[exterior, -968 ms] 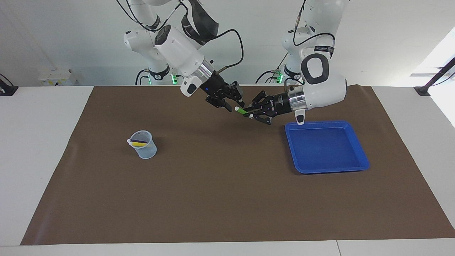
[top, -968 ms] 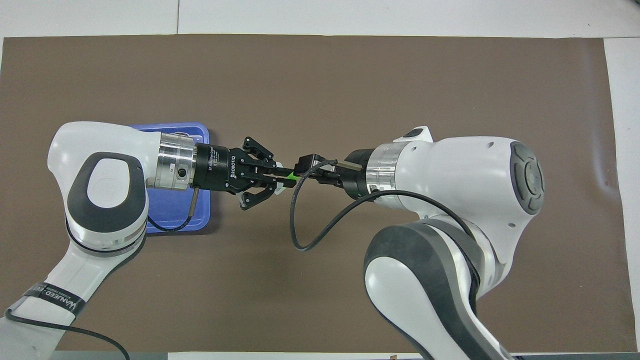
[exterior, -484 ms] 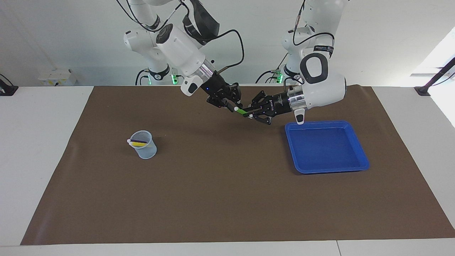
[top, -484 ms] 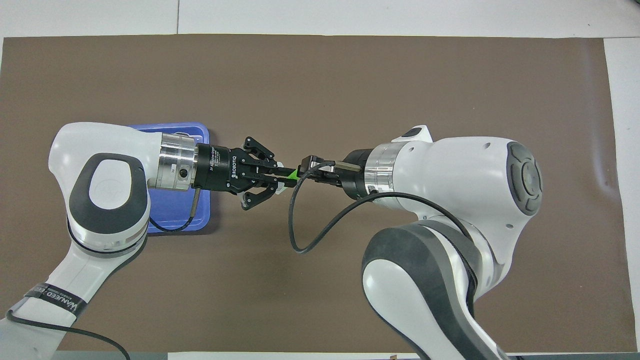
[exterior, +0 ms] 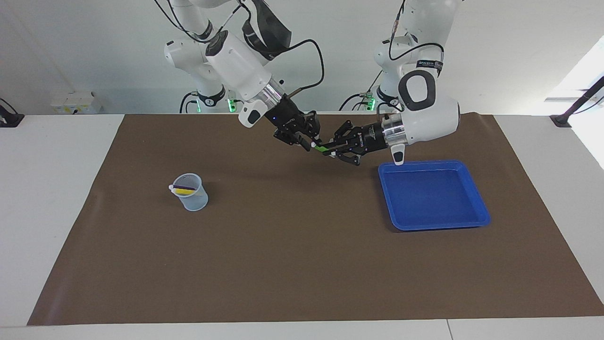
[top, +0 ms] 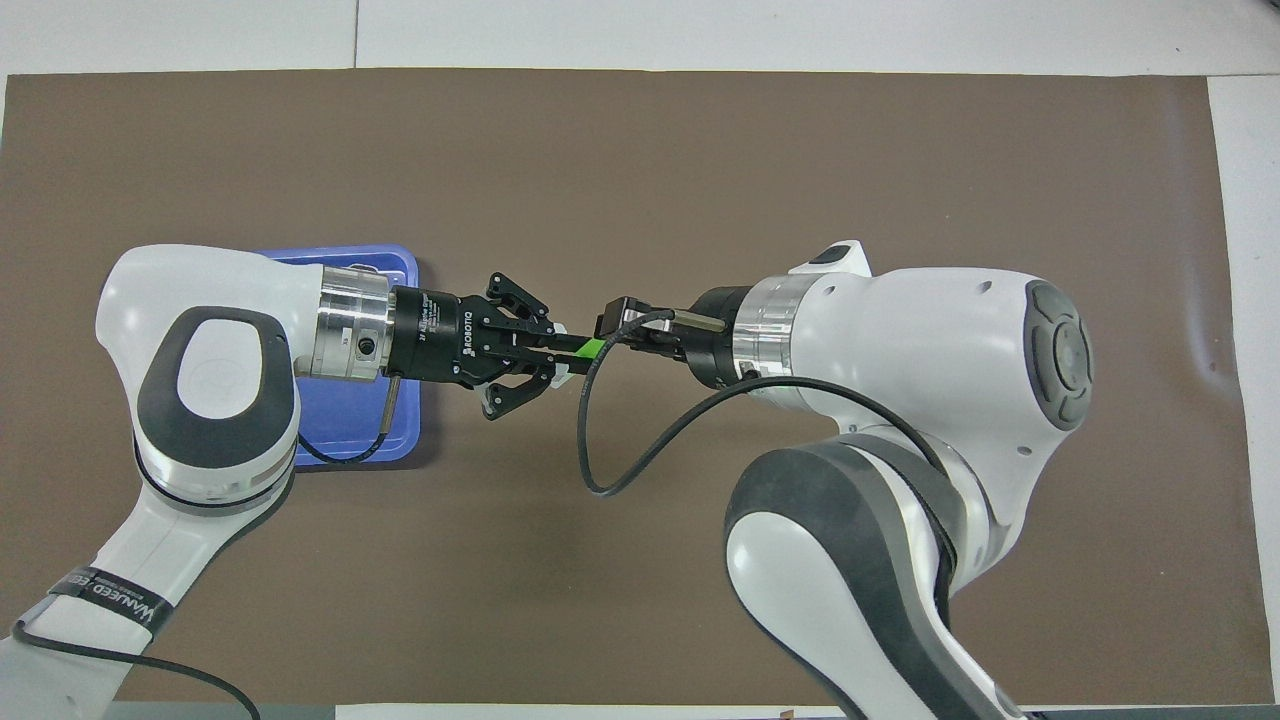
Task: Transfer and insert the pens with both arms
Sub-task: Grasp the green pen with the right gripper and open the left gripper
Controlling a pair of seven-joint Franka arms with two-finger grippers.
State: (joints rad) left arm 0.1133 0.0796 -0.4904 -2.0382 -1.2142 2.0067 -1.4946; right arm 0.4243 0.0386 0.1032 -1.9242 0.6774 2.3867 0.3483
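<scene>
Green slim marker pen (exterior: 322, 149) pinched by left end effector (exterior: 336, 152) at upper centre, right end effector (exterior: 306, 140) at its cap, grip untellable; yellow marker pen (exterior: 181, 191) and purple marker pen (exterior: 185, 188) already in translucent plastic cup (exterior: 194, 200).

Plain white wall (exterior: 509, 52), unadorned. White-topped table (exterior: 56, 189) carrying a large brown rectangular mat (exterior: 302, 264) across most of its surface. White power-socket box (exterior: 75, 102) on the wall at the right arm's end. Bright daylight glare (exterior: 585, 75) at the left arm's end, with a black clamp stand (exterior: 573, 111) beside it.
</scene>
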